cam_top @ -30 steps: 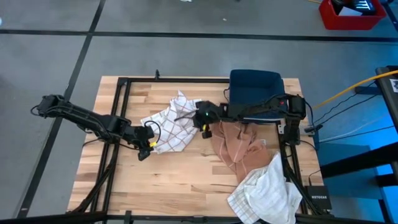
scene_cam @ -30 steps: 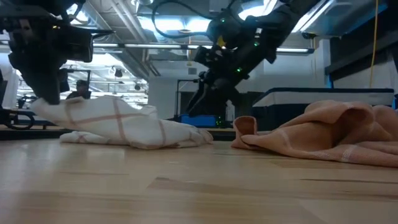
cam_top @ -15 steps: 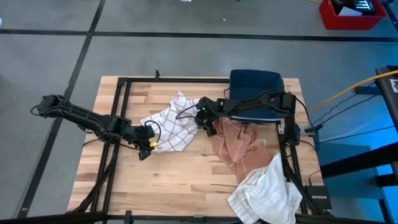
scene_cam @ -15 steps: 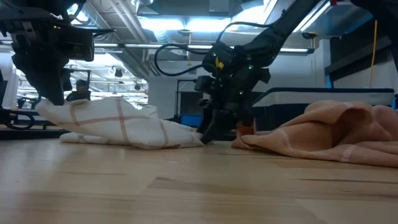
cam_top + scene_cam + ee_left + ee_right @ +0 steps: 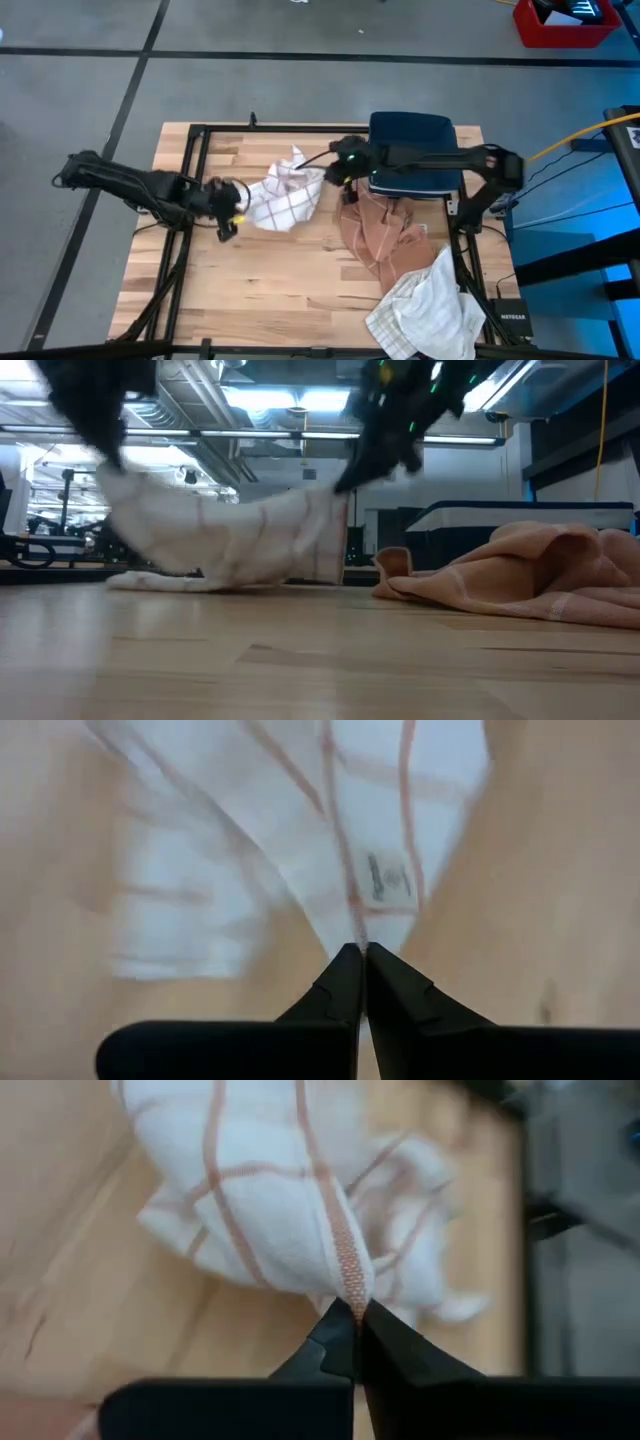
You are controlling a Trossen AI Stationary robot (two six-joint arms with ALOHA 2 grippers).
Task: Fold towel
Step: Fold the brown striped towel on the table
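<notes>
While the wooden table [image 5: 300, 290] carries a peach cloth [image 5: 385, 240] just right of it, the white checked towel [image 5: 285, 195] hangs slack above the table's middle. The left gripper [image 5: 228, 197] is clamped on the towel's left edge, and the right gripper [image 5: 340, 170] pinches its right edge.

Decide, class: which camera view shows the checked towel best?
The high view: the whole checked towel shows slack between left gripper and right gripper. The low view shows it blurred, side-on. Each wrist view shows only part of the towel.
</notes>
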